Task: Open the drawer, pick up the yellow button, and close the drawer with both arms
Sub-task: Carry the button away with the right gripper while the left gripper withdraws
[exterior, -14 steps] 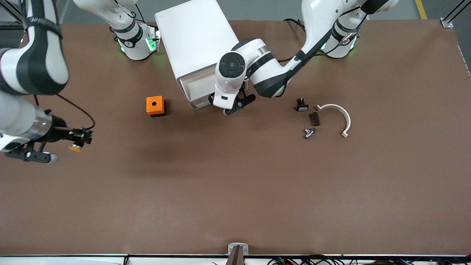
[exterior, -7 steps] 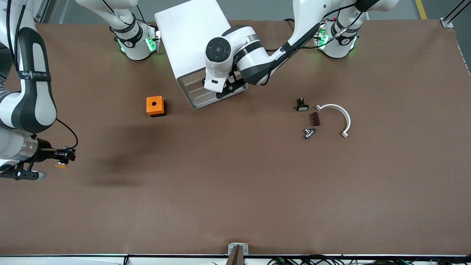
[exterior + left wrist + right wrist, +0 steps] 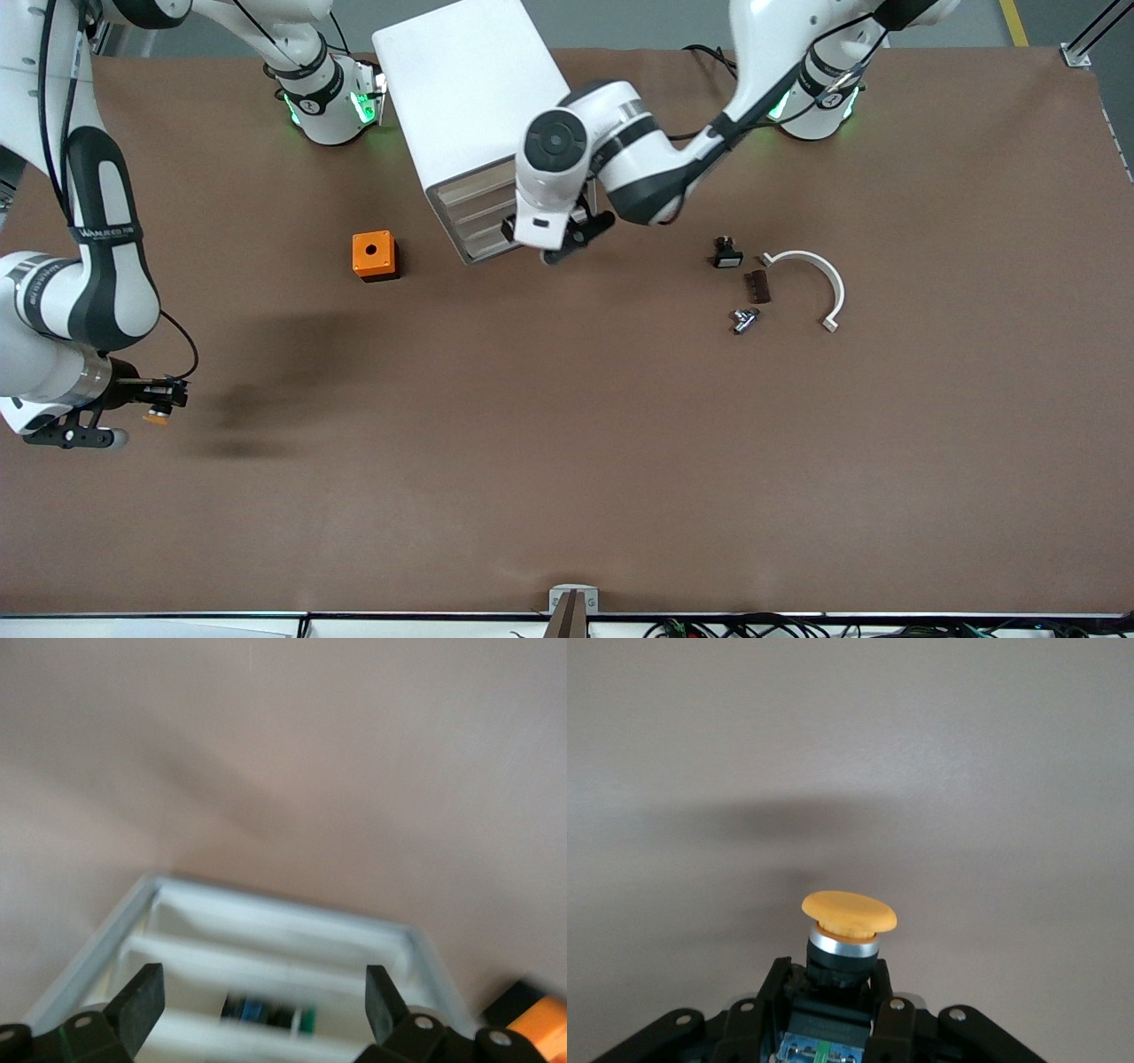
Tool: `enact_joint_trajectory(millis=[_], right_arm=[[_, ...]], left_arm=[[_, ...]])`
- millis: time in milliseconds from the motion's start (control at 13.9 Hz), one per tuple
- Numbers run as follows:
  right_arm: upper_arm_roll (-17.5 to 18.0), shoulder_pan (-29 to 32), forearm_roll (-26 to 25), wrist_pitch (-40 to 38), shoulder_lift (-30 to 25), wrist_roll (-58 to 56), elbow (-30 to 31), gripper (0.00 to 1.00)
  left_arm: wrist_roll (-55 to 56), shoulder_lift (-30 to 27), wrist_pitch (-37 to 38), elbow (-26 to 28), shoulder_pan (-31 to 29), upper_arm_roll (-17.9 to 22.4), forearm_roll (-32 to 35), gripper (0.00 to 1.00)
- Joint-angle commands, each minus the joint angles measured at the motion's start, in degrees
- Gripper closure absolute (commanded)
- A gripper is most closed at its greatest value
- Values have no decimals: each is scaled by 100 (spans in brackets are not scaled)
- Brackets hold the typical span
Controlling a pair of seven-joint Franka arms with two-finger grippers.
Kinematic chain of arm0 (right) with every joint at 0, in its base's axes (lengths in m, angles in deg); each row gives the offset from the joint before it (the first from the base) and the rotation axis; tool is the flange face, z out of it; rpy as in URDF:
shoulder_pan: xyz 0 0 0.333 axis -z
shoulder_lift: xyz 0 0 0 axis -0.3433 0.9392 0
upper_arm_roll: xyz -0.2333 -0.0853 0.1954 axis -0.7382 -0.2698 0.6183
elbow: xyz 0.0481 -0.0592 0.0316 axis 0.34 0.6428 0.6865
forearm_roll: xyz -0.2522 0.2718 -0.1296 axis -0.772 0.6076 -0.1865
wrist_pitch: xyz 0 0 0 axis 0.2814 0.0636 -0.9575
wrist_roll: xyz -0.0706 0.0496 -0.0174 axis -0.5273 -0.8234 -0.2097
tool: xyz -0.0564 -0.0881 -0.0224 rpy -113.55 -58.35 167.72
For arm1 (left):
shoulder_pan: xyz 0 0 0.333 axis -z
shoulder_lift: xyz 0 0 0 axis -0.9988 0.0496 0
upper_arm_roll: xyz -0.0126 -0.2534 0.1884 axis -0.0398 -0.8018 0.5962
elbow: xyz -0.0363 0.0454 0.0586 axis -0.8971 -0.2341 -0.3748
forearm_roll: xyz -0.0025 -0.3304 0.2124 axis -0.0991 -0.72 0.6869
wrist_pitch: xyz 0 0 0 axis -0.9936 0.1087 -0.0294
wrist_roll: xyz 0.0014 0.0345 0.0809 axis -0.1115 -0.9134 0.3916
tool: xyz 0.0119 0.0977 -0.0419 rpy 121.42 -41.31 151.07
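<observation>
The white cabinet (image 3: 469, 97) stands at the back middle of the table. Its drawers (image 3: 474, 220) all sit flush in the cream front. My left gripper (image 3: 547, 248) hangs just in front of that face, open and empty. In the left wrist view its black fingers (image 3: 142, 1005) stand wide apart over the cabinet front (image 3: 275, 948), where a blue-and-black part shows between the slats. My right gripper (image 3: 164, 394) is over the table near the right arm's end, shut on the button (image 3: 158, 415). The right wrist view shows the button's orange-yellow cap (image 3: 849, 911) sticking out of the right gripper (image 3: 833, 997).
An orange cube with a round hole (image 3: 373, 255) stands beside the cabinet toward the right arm's end. Toward the left arm's end lie a small black part with a white face (image 3: 726, 255), a brown block (image 3: 756, 285), a metal fitting (image 3: 744, 319) and a white curved piece (image 3: 834, 276).
The open drawer was pushed shut by my left gripper, which has since drawn back from the cabinet front. My right gripper carried the button toward the table's right-arm end and nearer the camera.
</observation>
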Motion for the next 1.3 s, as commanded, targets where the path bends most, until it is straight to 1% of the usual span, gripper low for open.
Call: enact_joint_trajectory(millis=[0,144,216,360,432,720,864,1008,1080,1152,1224], right_arm=[[124,267,6,385,155,-249,198,100],[132,338,24,569,305,-362,215,100],[132,347,24,762,349,-407,294,100],[132,356,24,983,428,-442,373,100],[132,356,50,1027,463,-442,374,100],[141,382,77,1168,551,-636,365,100],[150,391,77,1168,569,-662,365,100],[159,400,86,1177,577,-924,365,99],[159,400,86,1212,586,-978,365,92],[159,400,86,1273,595,-970,365,52],[168,400,94,1274,595,-926,365,1]], left_arm=[[-252,-233,345,-228,-764,-45,323,1],[-804,-330,574,-439,-1274,-54,673,1],[-1164,-417,662,-553,-1424,-54,919,1],[-1701,-681,881,-642,-1828,-36,1036,0],[-2173,-847,1004,-642,-2100,-45,1071,0],[-4090,-1463,1716,-642,-3146,-71,1054,0],[-4978,-1709,1918,-642,-3612,-115,853,0],[-5524,-2043,2033,-634,-3842,-80,650,0],[-5909,-2236,2190,-616,-3834,16,632,0],[-6235,-2472,2235,-573,-3721,365,623,0],[-6647,-2701,2366,-485,-3311,934,527,0]])
